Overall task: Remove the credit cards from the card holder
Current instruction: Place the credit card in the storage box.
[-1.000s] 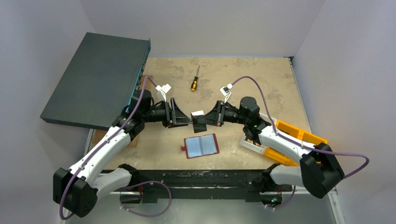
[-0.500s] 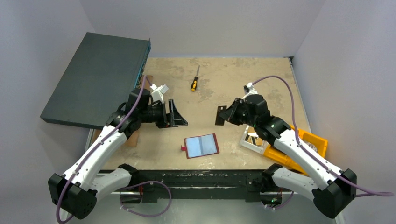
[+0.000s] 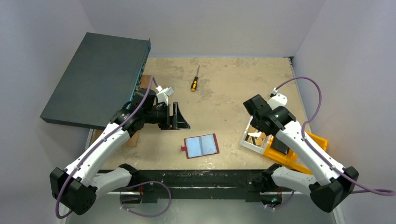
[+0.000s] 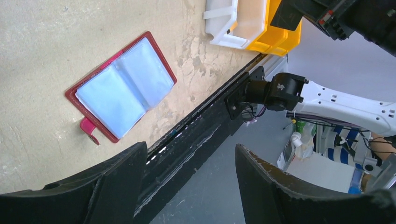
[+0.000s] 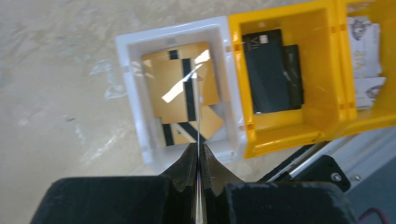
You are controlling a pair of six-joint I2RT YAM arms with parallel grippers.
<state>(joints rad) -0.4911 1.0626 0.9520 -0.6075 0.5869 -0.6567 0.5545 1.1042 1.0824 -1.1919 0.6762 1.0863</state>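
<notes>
The right gripper (image 5: pixel 198 156) was pinched tight on a thin card (image 5: pixel 199 116), seen edge-on as a bright sliver rising from between the fingertips; its colour could not be told. It hung directly above a white bin (image 5: pixel 128 93) in which gold cards (image 5: pixel 175 79) with black stripes lay flat, overlapping one another. Touching that bin's right side sat an orange bin (image 5: pixel 280 126) with a black object (image 5: pixel 271 70) in one compartment and pale printed cards (image 5: pixel 366 46) in the next; both bins stood at the desk's near right corner. The left gripper (image 4: pixel 190 151) had its fingers spread wide with nothing between them, and hovered above the desk (image 3: pixel 233 79) left of centre. The card holder (image 3: pixel 201 145) lay unfolded near the middle of the near edge, clear sleeves facing up and its little tab sticking out on the left, well apart from both grippers. A screwdriver (image 3: pixel 194 83) lay toward the far edge, and a dark flat case (image 3: pixel 98 79) leaned over the far left corner.
</notes>
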